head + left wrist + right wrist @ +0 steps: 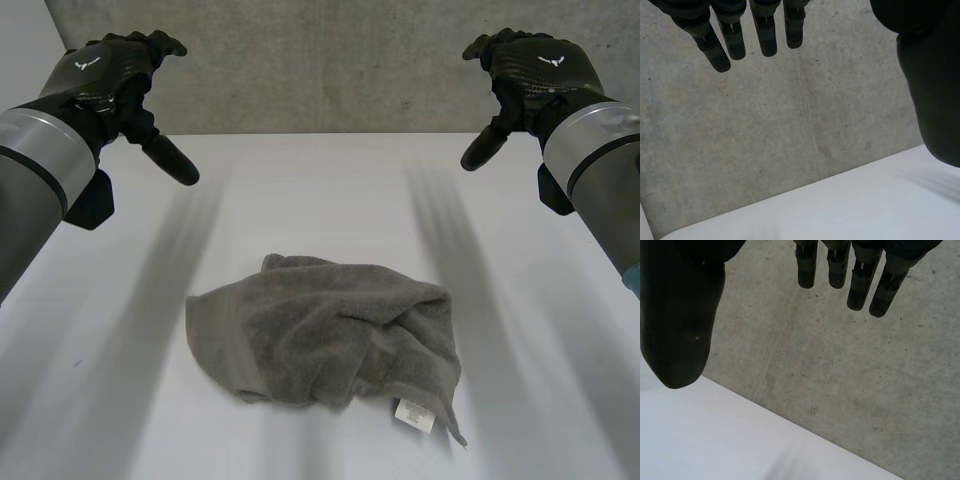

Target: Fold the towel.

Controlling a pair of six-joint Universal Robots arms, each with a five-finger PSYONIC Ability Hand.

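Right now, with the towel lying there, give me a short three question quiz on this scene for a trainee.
1. True or false: the grey towel lies flat and neatly folded on the white table.
2. Pick one. The left hand and right hand are: A, both open and apart from the towel; B, both pinching the towel; C, pressing it flat.
3. What small white thing shows at the towel's corner nearest the head camera?
Key: 1, false, it lies crumpled. 2, A. 3, its label.
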